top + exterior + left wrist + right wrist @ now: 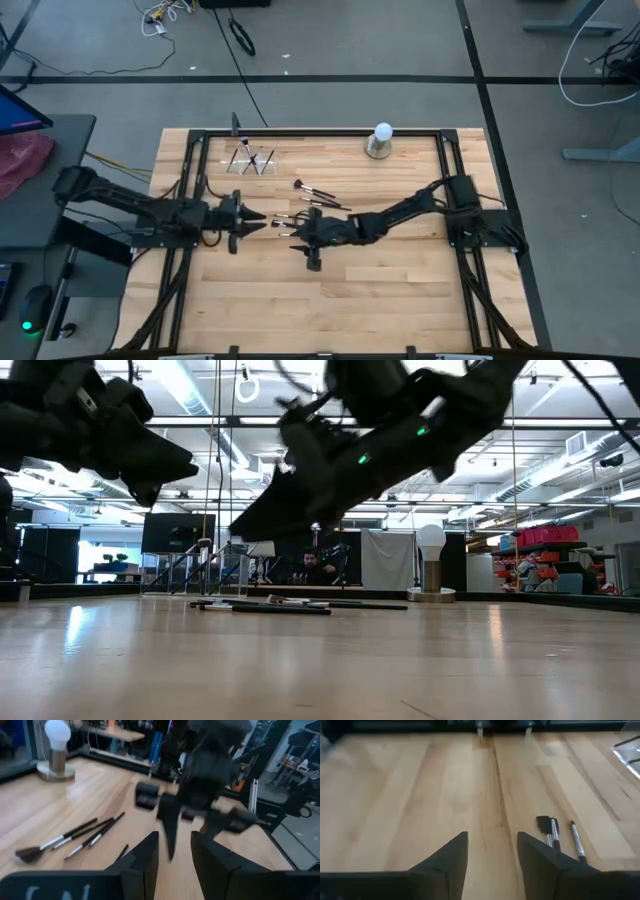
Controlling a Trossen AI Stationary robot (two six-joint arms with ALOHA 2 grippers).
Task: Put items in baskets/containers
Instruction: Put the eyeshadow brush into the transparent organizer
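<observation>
Though the clear plastic holder (251, 160) nearly vanishes against the pale wood tabletop (400, 290), I make out thin black-handled brushes (318, 193) scattered near the middle of the table. My left gripper (262, 222) and right gripper (303, 238) hover nearby, fingers apart and empty.

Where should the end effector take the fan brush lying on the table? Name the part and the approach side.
Grip the fan brush mid-handle, on the thin black shaft behind the ferrule, not the splayed bristles. It lies flat on the table, so come straight down from above with the fingers either side of the shaft. The open right end effector hangs nearby.
</observation>
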